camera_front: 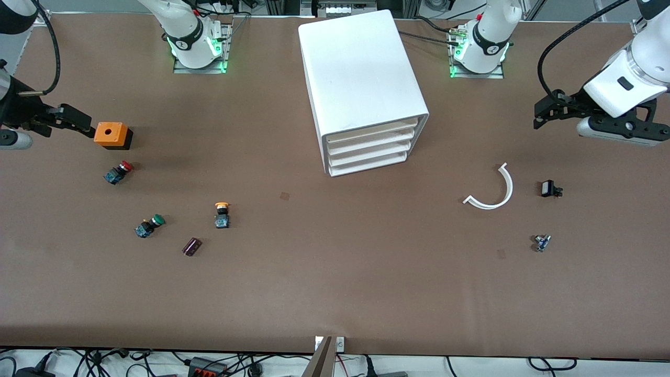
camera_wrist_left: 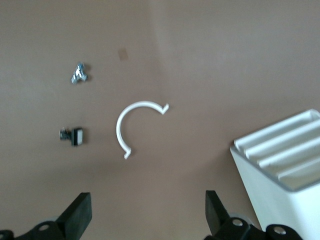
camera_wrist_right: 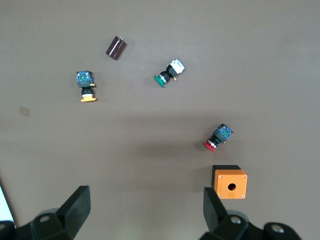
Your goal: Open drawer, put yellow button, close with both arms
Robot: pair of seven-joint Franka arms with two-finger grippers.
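White cabinet (camera_front: pixel 361 89) on the counter (camera_front: pixel 335 283), four drawers (camera_front: pixel 369 148) all pushed in. Yellow button (camera_front: pixel 222 214) lying toward the right arm's end, nearer the front camera than the cabinet, between a green button (camera_front: pixel 149 225) and the cabinet, just beside a dark block (camera_front: pixel 191 246). Left pincer (camera_front: pixel 547 111) spread, empty, over bare counter near a white arc (camera_front: pixel 492 191). Right pincer (camera_front: pixel 70 119) spread, empty, beside an orange box (camera_front: pixel 111 134)

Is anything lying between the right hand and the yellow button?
Partly: the red-capped button lies roughly between the open right hand and the yellow button, with the orange box beside the hand.
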